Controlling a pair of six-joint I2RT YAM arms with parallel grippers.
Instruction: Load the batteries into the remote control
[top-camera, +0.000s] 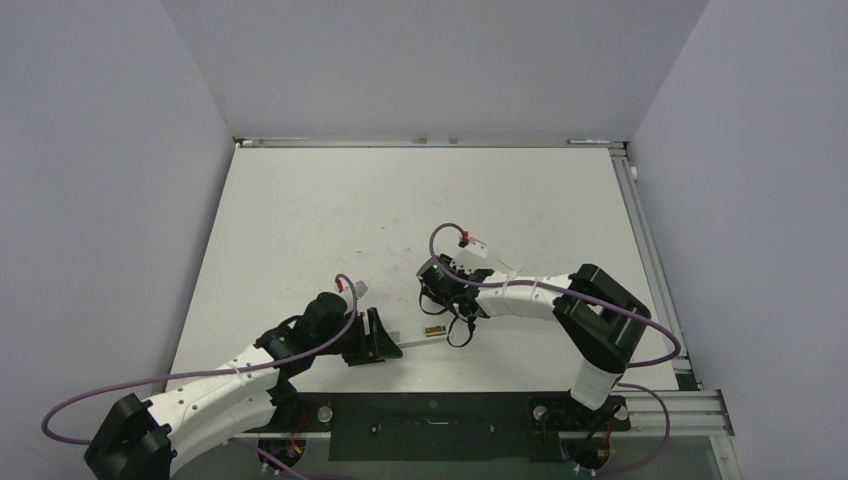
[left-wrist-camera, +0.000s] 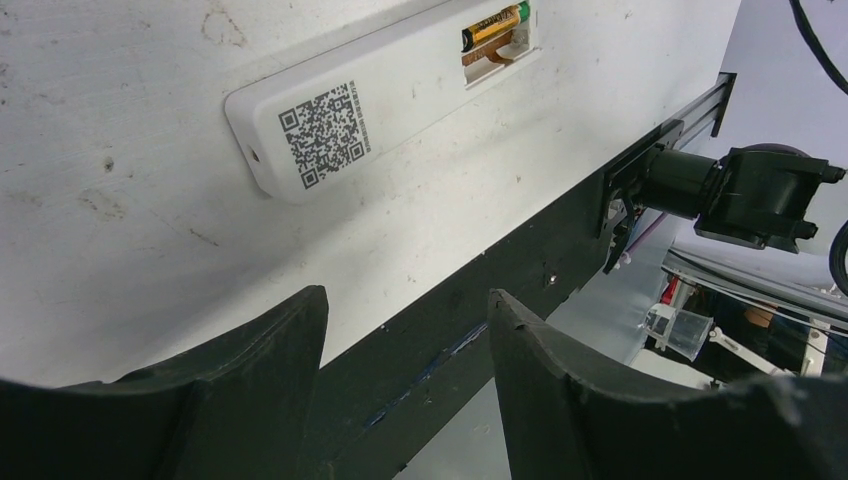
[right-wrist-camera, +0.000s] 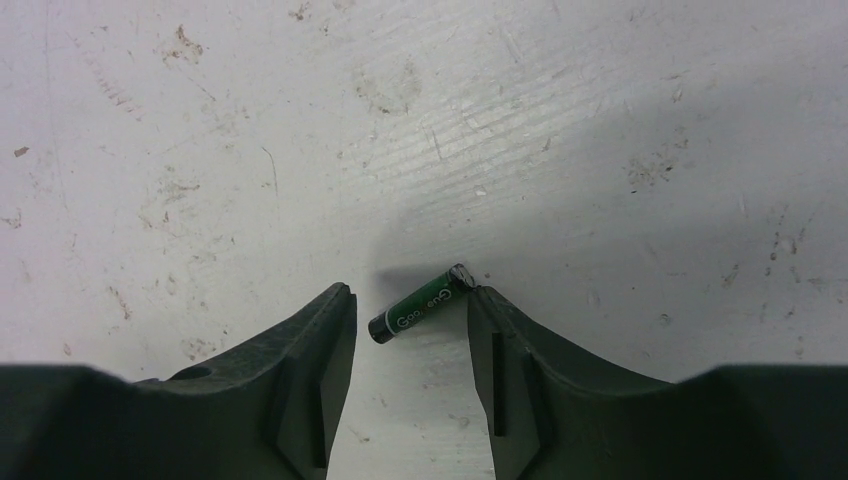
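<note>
The remote control (left-wrist-camera: 380, 110) lies back up on the white table, a QR code on its back. Its open battery compartment holds the yellow-gold battery (left-wrist-camera: 495, 25), also seen from above (top-camera: 434, 330). My left gripper (left-wrist-camera: 405, 297) stands open and empty a little short of the remote, over the table's near edge. The dark green battery (right-wrist-camera: 420, 303) lies slantwise on the table between the tips of my right gripper (right-wrist-camera: 410, 292). The jaws are open; the battery's far end touches the right fingertip (right-wrist-camera: 480, 300). In the top view the right gripper (top-camera: 455, 300) hides this battery.
A black strip (top-camera: 430, 410) runs along the table's near edge, between the arm bases. An aluminium rail (top-camera: 650, 250) borders the right side. Grey walls close in the left, back and right. The right arm's base joint (left-wrist-camera: 750, 195) shows beyond the strip.
</note>
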